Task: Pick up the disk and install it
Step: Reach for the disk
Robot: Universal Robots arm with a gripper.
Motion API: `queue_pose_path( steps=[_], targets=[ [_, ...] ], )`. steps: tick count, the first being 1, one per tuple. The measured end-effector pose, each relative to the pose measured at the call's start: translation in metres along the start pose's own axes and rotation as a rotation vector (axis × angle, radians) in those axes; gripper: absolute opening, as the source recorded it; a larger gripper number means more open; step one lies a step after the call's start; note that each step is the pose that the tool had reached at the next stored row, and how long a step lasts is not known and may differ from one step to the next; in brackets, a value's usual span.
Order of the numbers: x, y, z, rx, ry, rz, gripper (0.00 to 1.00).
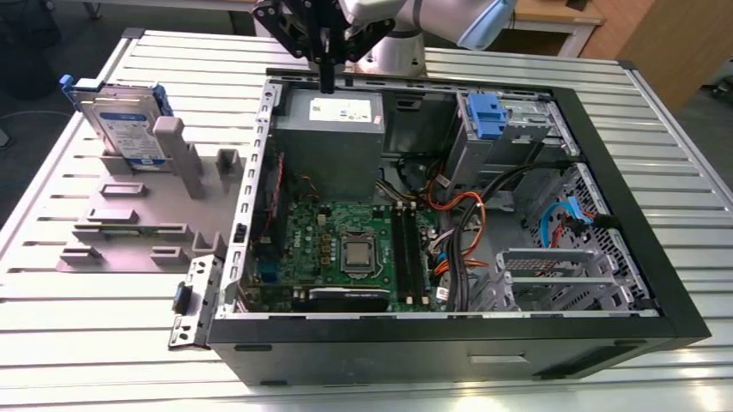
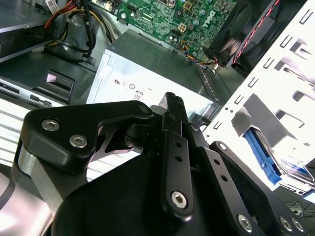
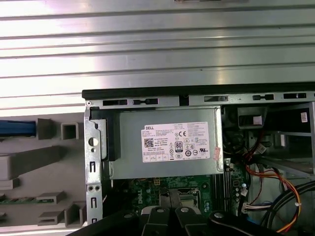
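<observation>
Exterior view: claw (image 1: pixel 326 79), fingers together, over grey box (image 1: pixel 332 124); disk (image 1: pixel 123 127) apart.

A big silver table (image 1: pixel 92 343) with long grooves stands on a grey floor (image 1: pixel 21 172). Behind it, toward the exterior view's right, there is a brown wooden desk (image 1: pixel 561 15) and a tall brown wooden board (image 1: pixel 675 47). The light is bright, and the table top shines.

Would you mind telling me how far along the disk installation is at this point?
Nothing looks done: the disk stands upright in the grey holder outside the case. The tool hangs empty above the power supply. Pickup and installation remain.
</observation>
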State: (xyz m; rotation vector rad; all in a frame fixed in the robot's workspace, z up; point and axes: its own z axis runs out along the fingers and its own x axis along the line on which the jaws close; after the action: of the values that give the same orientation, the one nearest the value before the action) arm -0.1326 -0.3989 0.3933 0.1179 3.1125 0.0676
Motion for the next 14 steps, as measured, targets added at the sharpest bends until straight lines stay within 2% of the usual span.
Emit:
queue_pose_path(
  steps=[14],
  targets=[
    [0.005,-0.0004,-0.0001,0.0,0.0,0.0,0.11]
  ],
)
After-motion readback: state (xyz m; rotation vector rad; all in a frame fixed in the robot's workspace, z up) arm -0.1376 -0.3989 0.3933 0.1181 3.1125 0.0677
